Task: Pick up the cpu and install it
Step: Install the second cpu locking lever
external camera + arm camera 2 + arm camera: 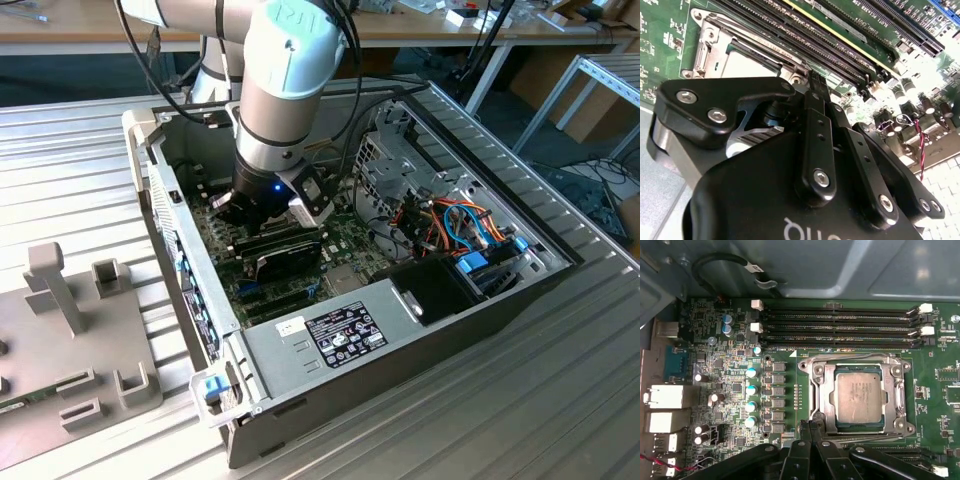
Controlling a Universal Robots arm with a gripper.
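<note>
Resting in the metal socket frame (858,399) on the green motherboard (730,385): small silver-grey square cpu (860,399); black tool (811,429) closed, empty, just beside.

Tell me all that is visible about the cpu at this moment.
The cpu is a small flat square chip with a dull silver-grey metal top, slightly stained. It lies level in the socket frame on the green motherboard, beside the memory slots. The gripper is at the frame's edge, not holding it.

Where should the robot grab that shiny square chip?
Probably by two opposite edges of the chip, coming straight down from above. It lies flat inside the metal frame, so only its top and thin edges are reachable, and the frame crowds it closely.
</note>
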